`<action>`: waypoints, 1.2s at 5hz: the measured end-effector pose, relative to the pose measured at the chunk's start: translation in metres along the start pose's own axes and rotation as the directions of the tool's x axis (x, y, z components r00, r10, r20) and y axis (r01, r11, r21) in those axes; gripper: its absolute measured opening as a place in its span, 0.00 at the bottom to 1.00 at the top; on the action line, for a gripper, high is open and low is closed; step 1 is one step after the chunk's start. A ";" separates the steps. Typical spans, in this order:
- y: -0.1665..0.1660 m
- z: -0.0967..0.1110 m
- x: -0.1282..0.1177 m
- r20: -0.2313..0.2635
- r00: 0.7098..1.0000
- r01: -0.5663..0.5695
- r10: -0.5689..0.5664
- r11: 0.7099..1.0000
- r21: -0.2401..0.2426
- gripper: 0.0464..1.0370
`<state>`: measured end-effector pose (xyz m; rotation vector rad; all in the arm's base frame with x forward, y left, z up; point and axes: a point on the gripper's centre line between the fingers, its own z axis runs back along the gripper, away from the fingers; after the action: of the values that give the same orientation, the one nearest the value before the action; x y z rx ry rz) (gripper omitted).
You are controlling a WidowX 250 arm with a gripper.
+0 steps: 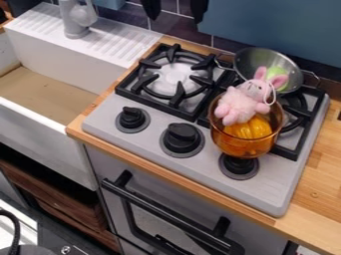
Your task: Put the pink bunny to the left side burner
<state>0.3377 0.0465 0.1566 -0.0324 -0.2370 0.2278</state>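
Parted fingers, nothing gripped: the tool (176,19) hangs at twelve o'clock, against the tiles at the top edge, presumably kept high so it can come down over the toy from above. At ten o'clock is the white sink (47,82), with the grey faucet (78,17) at eleven. Next, at twelve and lower than the tool, the left side burner (174,79) has a black grate whose prongs point inward; they should give a soft toy a level enough seat.

Farther right, at two o'clock, the pink bunny (241,102) is in the mouth of the amber pot (243,145). The yellow thing (250,128) inside seems to prop it up, which leaves it well exposed for grasping. Behind, the metal pan (250,59) holds something green (277,75).

The bunny is fluffy and pale pink, tilted back, ears pointing to about one o'clock. A white cord (273,93) loops beside its head and could snag. From it, the target burner lies toward ten o'clock.
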 end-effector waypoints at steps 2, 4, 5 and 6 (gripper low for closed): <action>-0.024 -0.016 -0.014 -0.109 0.993 0.040 -0.045 0.998 -0.050 0.96; -0.070 -0.012 -0.038 -0.156 0.973 0.145 -0.172 0.974 -0.173 0.96; -0.097 -0.016 -0.059 -0.132 0.955 0.239 -0.267 0.951 -0.194 0.96; -0.118 -0.024 -0.070 -0.109 0.942 0.294 -0.317 0.937 -0.190 0.96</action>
<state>0.3031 -0.0843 0.1242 -0.1802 -0.1201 -0.1072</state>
